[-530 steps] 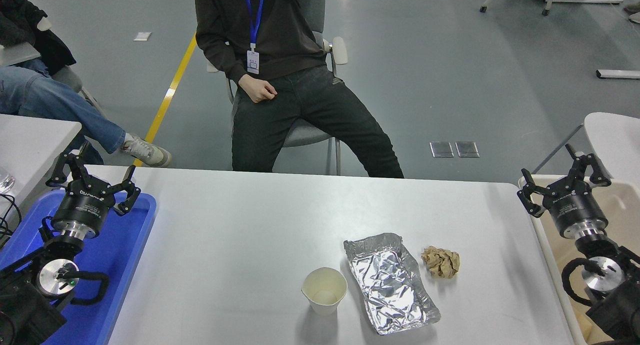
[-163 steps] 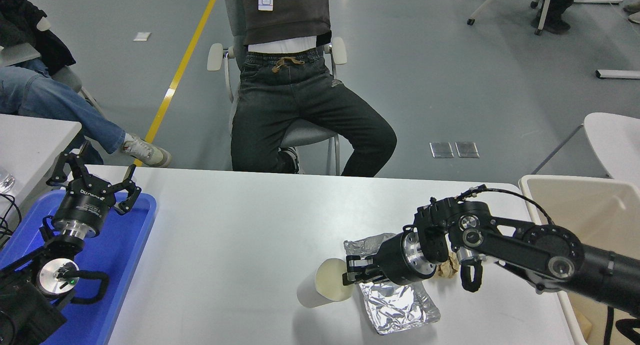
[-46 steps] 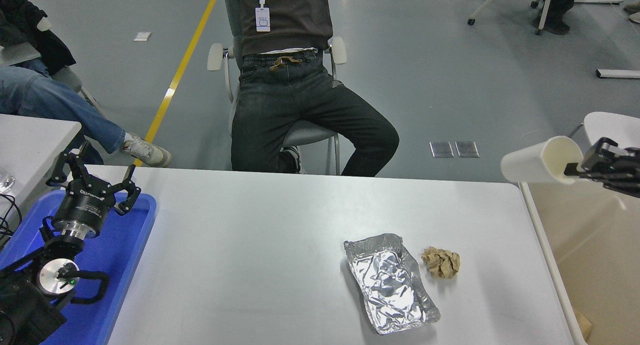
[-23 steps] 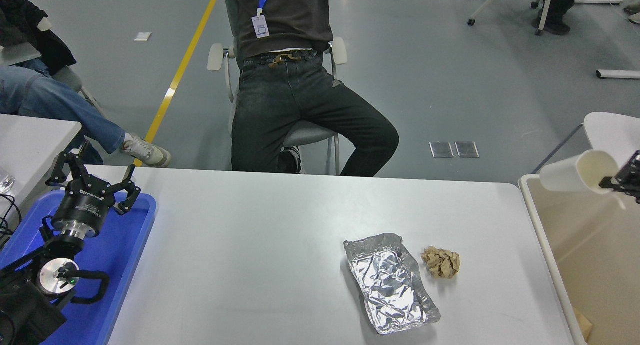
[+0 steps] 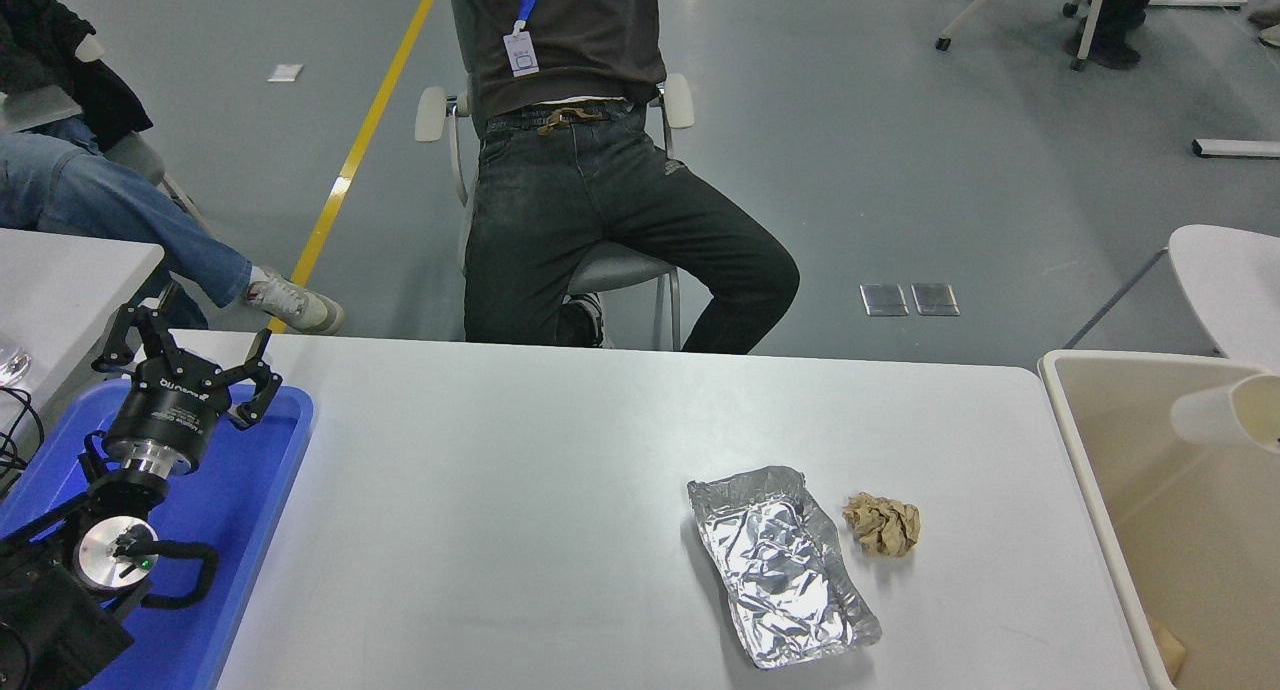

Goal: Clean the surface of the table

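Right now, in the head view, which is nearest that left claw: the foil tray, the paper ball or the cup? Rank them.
From the left gripper:
1. Foil tray, right of table centre.
2. Crumpled brown paper ball, just beyond it.
3. Paper cup, far right, over the beige bin.

Bright, even overhead light. Soft, faint shadows lie under the foil tray (image 5: 783, 567) on the worktop (image 5: 500, 490). The floor (image 5: 900, 120) shows pale glare. The cup (image 5: 1225, 415) at the right edge is motion-blurred.

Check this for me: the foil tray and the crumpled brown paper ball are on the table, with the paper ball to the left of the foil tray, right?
Not quite. In the head view the crumpled brown paper ball lies to the right of the foil tray, not the left. Both are on the table, as you said.
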Tool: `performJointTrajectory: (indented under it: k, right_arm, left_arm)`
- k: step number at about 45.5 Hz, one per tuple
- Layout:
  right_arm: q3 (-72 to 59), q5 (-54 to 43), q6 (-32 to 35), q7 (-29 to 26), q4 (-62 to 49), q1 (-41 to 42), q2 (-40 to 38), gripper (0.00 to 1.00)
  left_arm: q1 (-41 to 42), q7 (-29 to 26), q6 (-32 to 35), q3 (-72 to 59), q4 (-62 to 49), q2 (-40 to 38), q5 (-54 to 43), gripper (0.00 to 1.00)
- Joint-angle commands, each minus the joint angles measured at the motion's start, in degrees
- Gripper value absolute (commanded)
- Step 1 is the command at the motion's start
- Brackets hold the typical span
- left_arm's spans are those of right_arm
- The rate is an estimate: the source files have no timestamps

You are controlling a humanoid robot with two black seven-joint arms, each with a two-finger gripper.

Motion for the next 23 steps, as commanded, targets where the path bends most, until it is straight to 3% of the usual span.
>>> performJointTrajectory:
  k: [1,23]
  right_arm:
    - [-5.6,0.1,-1.4,3.7,-14.6,-1.1,8.3,0.00]
    - [-12.4,0.1,-17.0,5.7,-19.3,-4.2,16.3,0.00]
  left_arm:
    - [0.0,0.0,0.0,0.0,0.0,0.0,0.0,1.00]
    - [0.0,-0.1,0.0,0.0,0.1,0.0,0.0,1.00]
